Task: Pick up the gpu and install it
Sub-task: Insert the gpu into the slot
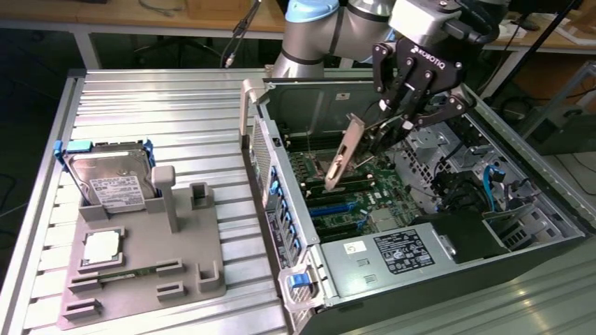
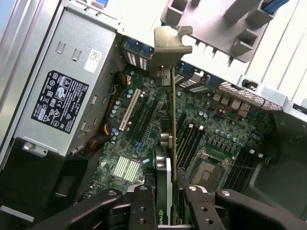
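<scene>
The gpu (image 1: 343,155) hangs above the open case (image 1: 308,94).
Fingers (image 2: 143,206) clamp this slim, tilted card with metal bracket, frame centre.

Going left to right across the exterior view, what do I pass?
hard drive → case wall with blue tabs → gpu → claw gripping it → blue cable

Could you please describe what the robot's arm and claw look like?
The arm is silver-grey tubing with a light blue joint cap. The claw is black, with bolted linkage fingers and white ROBOTIQ lettering on its body. A black cable runs beside the wrist.
</scene>
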Tool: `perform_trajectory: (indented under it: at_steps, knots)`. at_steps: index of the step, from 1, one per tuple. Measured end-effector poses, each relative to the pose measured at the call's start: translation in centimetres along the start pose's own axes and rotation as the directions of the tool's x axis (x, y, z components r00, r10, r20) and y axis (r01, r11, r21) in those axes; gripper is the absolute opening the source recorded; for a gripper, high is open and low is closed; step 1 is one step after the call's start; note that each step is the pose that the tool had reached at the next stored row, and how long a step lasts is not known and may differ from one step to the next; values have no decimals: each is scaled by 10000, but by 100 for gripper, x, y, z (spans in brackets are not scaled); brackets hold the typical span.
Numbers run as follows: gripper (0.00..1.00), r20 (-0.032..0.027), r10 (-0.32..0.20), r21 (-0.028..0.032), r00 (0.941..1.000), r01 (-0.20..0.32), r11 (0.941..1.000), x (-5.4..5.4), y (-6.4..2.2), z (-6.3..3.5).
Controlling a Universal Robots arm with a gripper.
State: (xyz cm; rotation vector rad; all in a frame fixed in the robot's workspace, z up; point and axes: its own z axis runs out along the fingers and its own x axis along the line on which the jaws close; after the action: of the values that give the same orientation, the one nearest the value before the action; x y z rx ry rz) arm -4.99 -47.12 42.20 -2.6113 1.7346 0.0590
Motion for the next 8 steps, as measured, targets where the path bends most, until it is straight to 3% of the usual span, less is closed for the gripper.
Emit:
perform_trajectory:
  at_steps: [8]
  knots:
    - [27,13,768,27,9970,-768,9970,11,-29,15]
